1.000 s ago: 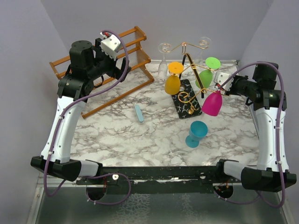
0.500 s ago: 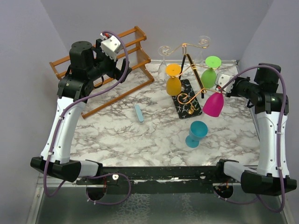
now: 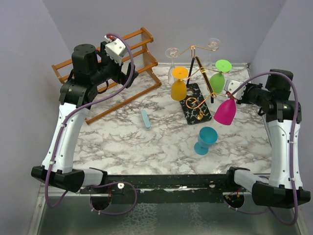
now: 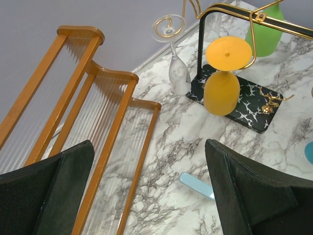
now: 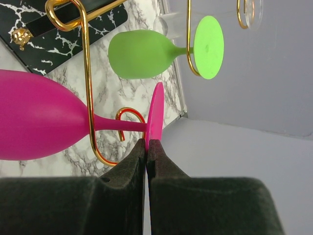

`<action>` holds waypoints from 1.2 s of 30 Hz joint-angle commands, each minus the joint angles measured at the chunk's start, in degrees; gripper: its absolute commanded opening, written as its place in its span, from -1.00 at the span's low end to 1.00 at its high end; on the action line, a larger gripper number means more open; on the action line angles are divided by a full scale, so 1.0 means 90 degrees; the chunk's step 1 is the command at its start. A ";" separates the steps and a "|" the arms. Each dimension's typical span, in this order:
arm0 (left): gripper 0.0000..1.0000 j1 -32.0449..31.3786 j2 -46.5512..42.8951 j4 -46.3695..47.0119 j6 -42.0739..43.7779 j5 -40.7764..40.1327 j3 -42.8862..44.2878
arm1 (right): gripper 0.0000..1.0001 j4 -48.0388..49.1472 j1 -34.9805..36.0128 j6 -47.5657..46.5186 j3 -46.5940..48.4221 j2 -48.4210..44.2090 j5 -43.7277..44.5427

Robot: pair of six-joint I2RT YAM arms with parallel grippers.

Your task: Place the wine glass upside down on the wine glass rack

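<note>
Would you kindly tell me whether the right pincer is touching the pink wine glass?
Touching. The right wrist view shows the right pincer shut on the edge of the flat foot of the pink wine glass, with no gap.

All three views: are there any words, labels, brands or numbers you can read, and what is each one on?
None can be read. No text shows on the pink glass, green glass, orange glass, blue glass, wire rack's black base or wooden rack.
</note>
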 commanded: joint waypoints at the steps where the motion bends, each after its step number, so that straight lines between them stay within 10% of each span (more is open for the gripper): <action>1: 0.98 0.0038 -0.0135 0.0195 -0.0074 0.0219 -0.0066 | -0.97 0.0156 0.0034 0.0093 -0.0072 -0.0151 0.0249; 36: 0.98 0.0037 -0.0111 0.0205 -0.0103 0.0381 -0.0136 | -0.93 0.0605 0.0034 0.0197 -0.0397 -0.0304 0.1136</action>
